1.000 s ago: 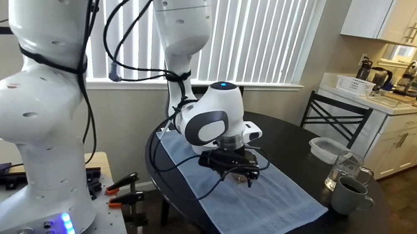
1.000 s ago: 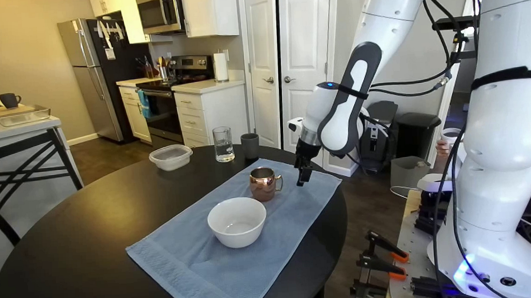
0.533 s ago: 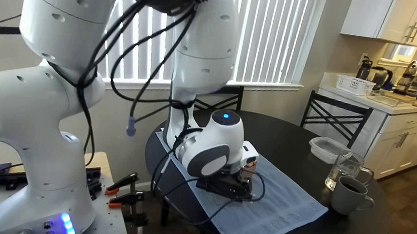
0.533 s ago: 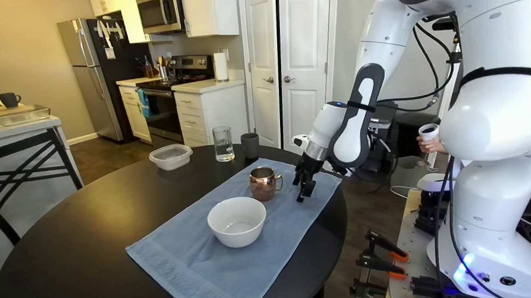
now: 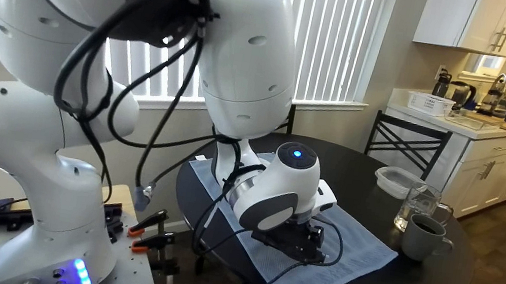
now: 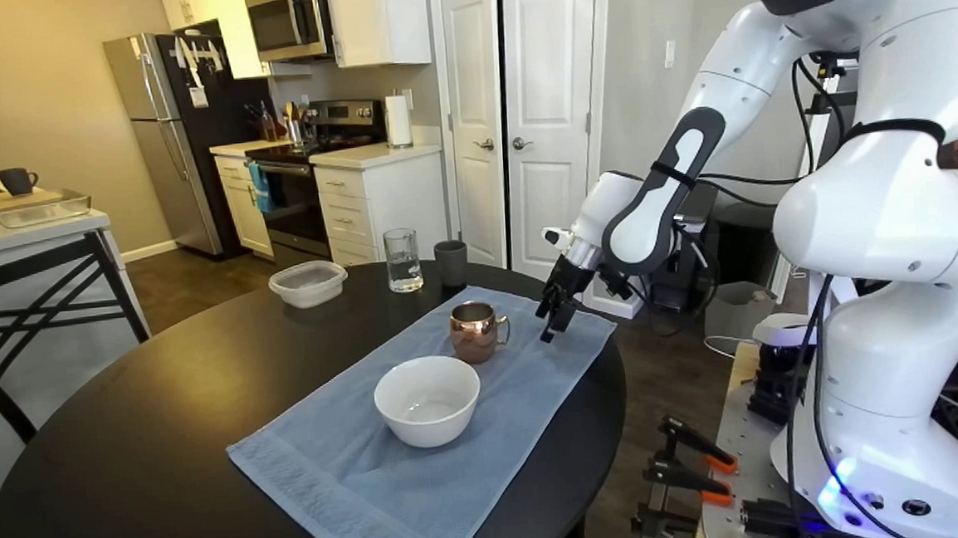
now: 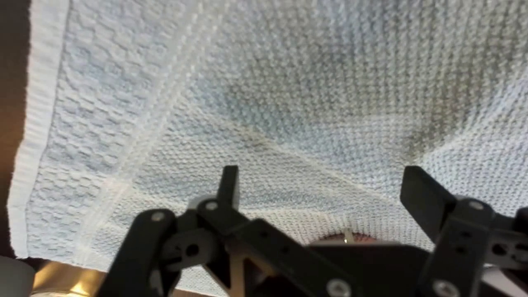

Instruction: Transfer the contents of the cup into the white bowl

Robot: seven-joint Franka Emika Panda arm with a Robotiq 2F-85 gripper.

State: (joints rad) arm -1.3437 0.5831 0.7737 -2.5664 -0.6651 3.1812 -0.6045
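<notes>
The copper cup (image 6: 473, 336) stands upright on the blue towel, its handle (image 6: 503, 330) facing my gripper (image 6: 550, 323). The white bowl (image 6: 429, 430) stands on the towel close beside the cup. I cannot see what the cup holds. In an exterior view, the arm and gripper (image 5: 319, 248) hide both cup and bowl. In the wrist view my gripper (image 7: 321, 183) is open and empty, its fingers (image 7: 427, 202) wide apart over the towel. A sliver of the cup (image 7: 365, 238) with its handle (image 7: 349, 236) shows behind the gripper's body, between the fingers but not reached by them.
The blue towel (image 6: 358, 468) lies on the round black table (image 6: 166, 454). A grey mug (image 5: 423, 237) and a glass mug (image 5: 414, 205) with clear liquid stand near the towel's end. A clear plastic container (image 6: 309, 284) stands beyond them. Black chairs (image 5: 410, 137) stand round the table.
The arm has swung and tilted. The gripper dipped lower towards the towel and moved slightly across it. Cup and bowl have not moved.
</notes>
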